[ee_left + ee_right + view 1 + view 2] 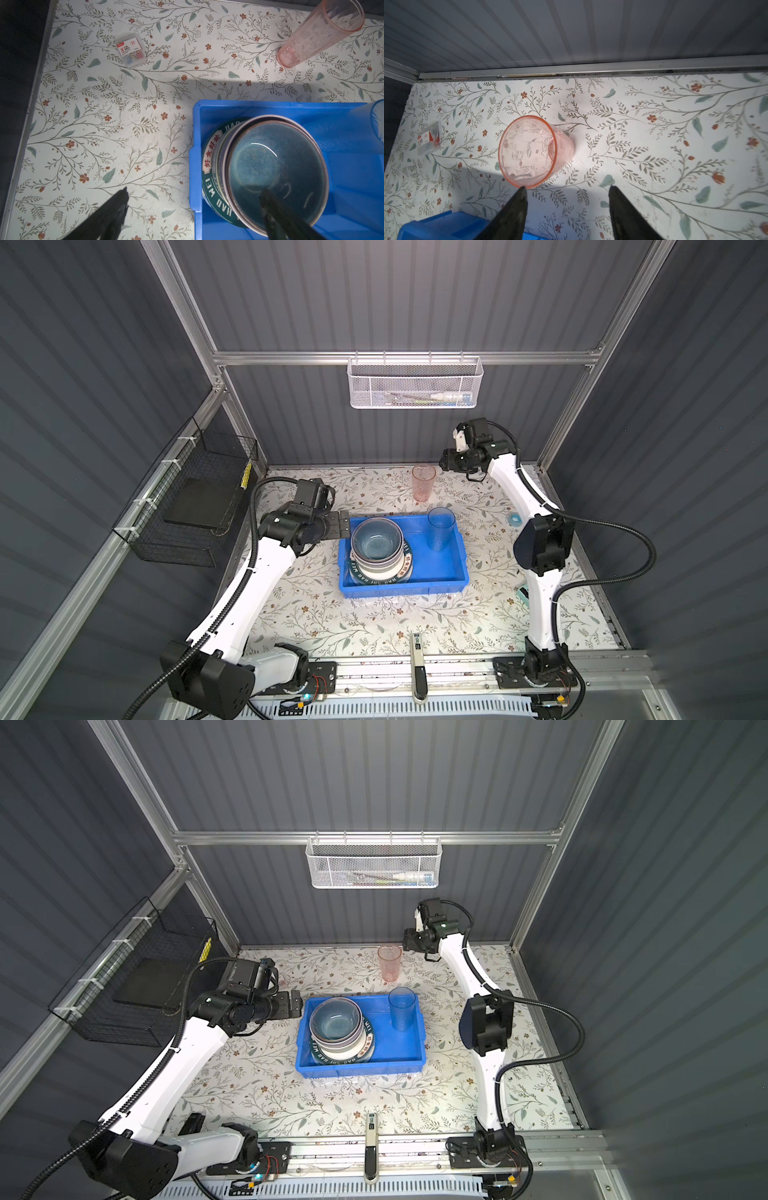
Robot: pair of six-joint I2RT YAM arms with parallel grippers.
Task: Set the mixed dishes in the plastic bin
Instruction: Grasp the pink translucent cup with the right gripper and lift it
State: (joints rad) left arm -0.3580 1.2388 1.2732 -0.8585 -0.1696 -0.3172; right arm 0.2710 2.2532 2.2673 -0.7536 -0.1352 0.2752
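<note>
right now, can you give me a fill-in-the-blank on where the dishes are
1. The blue tumbler in the bin stands ____.
2. The pink tumbler is the only dish ____ the bin.
3. The bowls are stacked on a plate with a ____ lettered rim.
4. The fingers of the left gripper are ____.
Missing words: upright; outside; green; open.

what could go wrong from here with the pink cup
1. The pink tumbler stands tall and upright on the table; the closing right gripper is off-centre, one finger by its rim, so an approach may tip it.
2. In the blue bin, the bowl stack fills the left and the blue tumbler stands upright on the right; setting the pink one down may knock it.
</note>
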